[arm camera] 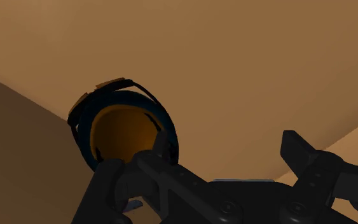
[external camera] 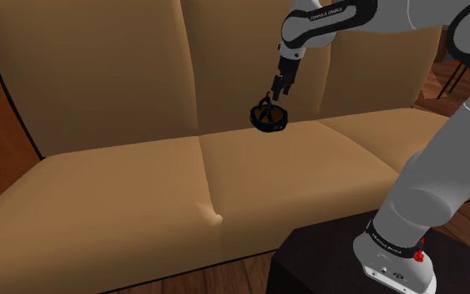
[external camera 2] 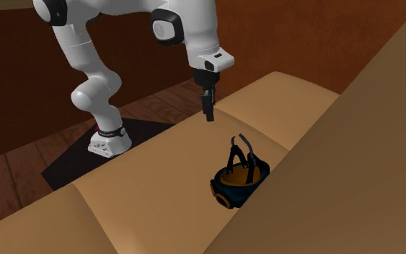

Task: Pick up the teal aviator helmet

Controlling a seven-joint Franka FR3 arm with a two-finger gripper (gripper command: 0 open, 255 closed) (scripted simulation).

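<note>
The helmet is dark teal with an orange-brown lining. It lies upside down on the tan sofa seat, right against the backrest, with its dark straps sticking up. My black gripper hangs in the air above the seat, a little short of the helmet on the sofa's front side and clear of it. In the wrist view the helmet's hollow sits beyond one finger, while the other finger stands well apart. The gripper is open with nothing between its fingers.
The sofa's seat cushions stretch across the shoulder view, with a tall backrest behind them. My black stand sits on a wooden floor in front of the sofa. Brown walls surround the scene.
</note>
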